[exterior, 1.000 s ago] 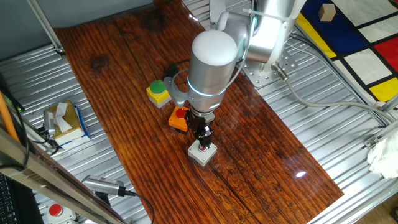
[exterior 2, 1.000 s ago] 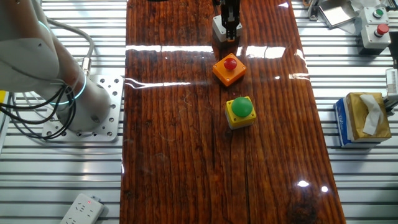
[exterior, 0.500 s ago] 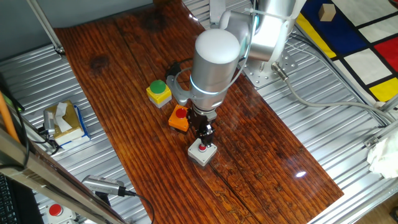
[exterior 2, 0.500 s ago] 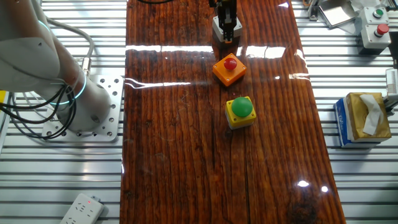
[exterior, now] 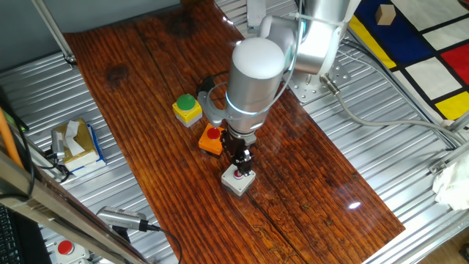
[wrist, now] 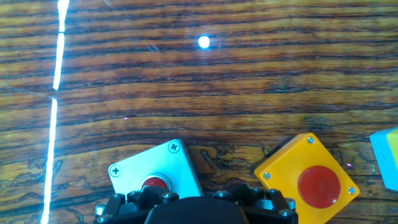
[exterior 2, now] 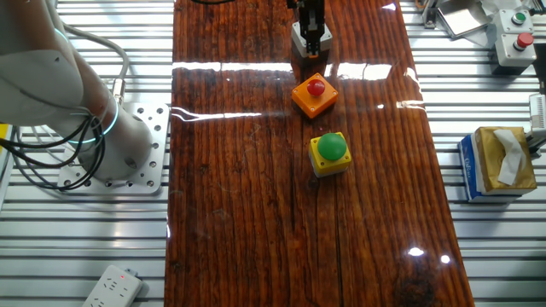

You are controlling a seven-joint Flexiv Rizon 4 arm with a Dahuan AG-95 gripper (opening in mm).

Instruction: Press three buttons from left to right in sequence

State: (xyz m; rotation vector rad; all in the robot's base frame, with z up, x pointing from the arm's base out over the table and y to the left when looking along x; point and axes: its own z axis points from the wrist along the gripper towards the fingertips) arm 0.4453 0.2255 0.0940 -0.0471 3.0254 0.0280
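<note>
Three button boxes lie in a diagonal row on the wooden board. The yellow box with a green cap is at one end. The orange box with a red cap is in the middle. The grey box with a red cap is at the other end. My gripper points down right over the grey box's cap. Whether it touches the cap is unclear. In the hand view only the dark gripper body shows at the bottom edge, and the fingertips are hidden.
A tissue box rests on the metal table beside the board. A whitish box with a red button stands at a far corner. A power strip and the arm's base are off the board's other side.
The arm's body has shifted slightly to the right in one fixed view; the gripper stays over the grey box. The buttons have not moved.
</note>
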